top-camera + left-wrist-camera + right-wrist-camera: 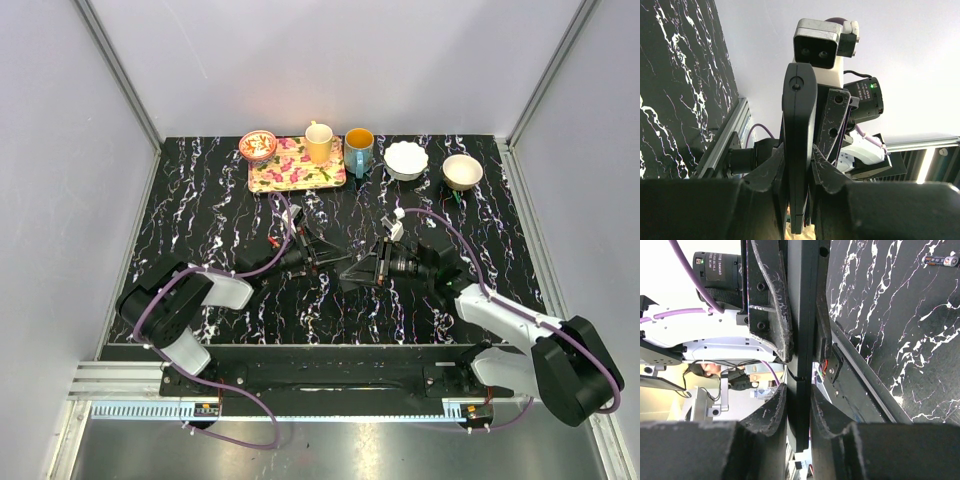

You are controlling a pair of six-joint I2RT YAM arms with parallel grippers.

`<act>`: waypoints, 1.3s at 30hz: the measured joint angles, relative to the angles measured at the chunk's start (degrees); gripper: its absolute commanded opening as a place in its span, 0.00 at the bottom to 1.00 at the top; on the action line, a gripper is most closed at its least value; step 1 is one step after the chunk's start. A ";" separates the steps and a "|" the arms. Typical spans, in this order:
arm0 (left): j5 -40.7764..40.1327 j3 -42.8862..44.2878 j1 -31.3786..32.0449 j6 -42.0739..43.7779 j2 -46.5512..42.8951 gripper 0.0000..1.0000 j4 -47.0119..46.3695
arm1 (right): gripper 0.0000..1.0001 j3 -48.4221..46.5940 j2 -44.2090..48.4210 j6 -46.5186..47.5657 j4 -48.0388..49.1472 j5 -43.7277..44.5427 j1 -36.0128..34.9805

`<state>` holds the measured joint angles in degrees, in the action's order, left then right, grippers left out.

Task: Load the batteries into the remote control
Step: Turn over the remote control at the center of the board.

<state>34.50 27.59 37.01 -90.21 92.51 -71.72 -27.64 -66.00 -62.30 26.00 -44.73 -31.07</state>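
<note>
Both grippers hold the black remote control [340, 268] between them above the middle of the table, one at each end. My left gripper [322, 262] is shut on one end; in the left wrist view the remote [800, 110] rises edge-on from my jaws [798, 146]. My right gripper [358, 272] is shut on the other end; in the right wrist view the remote [802, 315] runs up from my jaws [798, 385] to the left gripper's fingers [772, 305]. One battery [939, 260] lies on the black marbled table. Other batteries do not show.
Along the back edge stand a floral tray [297, 172], a small patterned bowl [258, 145], a yellow mug [319, 143], a teal mug [359, 150], a white bowl [406, 160] and a tan bowl [462, 172]. White walls enclose the table.
</note>
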 measured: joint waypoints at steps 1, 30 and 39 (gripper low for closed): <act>-0.04 0.00 0.00 0.04 -0.02 0.00 0.00 | 0.00 0.00 -0.09 -0.20 0.22 -0.02 0.00; -9.11 -1.11 7.93 6.25 -6.45 0.00 1.68 | 0.00 -2.99 -1.77 -1.90 -0.13 -15.52 3.67; -12.00 -1.14 7.96 6.19 -6.58 0.00 1.20 | 0.00 -2.97 -0.39 -4.22 -0.20 -12.79 4.83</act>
<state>22.50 26.46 44.97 -84.03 85.93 -70.52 -30.61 -66.39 -66.52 25.80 -57.52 -26.24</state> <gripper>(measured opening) 0.206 0.229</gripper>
